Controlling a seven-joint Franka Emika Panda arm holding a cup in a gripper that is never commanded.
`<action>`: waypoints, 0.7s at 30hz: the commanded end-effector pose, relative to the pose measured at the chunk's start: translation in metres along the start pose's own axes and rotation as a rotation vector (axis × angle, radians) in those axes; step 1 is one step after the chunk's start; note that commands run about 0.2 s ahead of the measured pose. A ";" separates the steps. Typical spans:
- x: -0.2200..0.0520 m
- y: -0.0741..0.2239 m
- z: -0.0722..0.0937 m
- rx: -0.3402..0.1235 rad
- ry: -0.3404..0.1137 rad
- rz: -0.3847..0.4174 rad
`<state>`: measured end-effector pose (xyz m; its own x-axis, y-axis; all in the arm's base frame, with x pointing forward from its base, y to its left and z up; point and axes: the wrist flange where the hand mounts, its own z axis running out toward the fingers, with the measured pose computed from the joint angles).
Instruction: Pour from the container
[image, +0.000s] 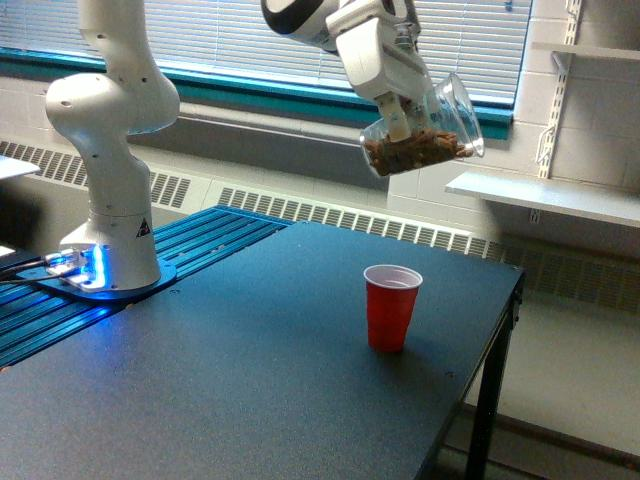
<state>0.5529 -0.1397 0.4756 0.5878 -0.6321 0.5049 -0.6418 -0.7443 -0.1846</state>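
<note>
- Clear container (425, 135) pinched by fingers (398, 124), tipped rim-right, high above tabletop (250, 400)
- Bring its rim over red cup (391, 307), then tilt slowly

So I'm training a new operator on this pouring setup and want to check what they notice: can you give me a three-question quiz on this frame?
1. True or false: the red cup stands upright on the table.
2. Which way does the mouth of the clear container point? A) straight up B) tilted toward the exterior view's right C) straight down
3. What is inside the clear container held by the gripper?

Key:
1. True.
2. B.
3. Brown nut-like pieces, gathered along its lower side; none can be seen falling out.
</note>
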 end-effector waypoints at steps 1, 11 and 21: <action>-0.023 -0.006 -0.006 0.017 0.004 -0.079; -0.061 -0.010 -0.004 0.024 -0.024 -0.183; -0.099 -0.016 0.002 0.042 -0.062 -0.279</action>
<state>0.5115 -0.0831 0.4290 0.7266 -0.4932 0.4783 -0.5092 -0.8540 -0.1070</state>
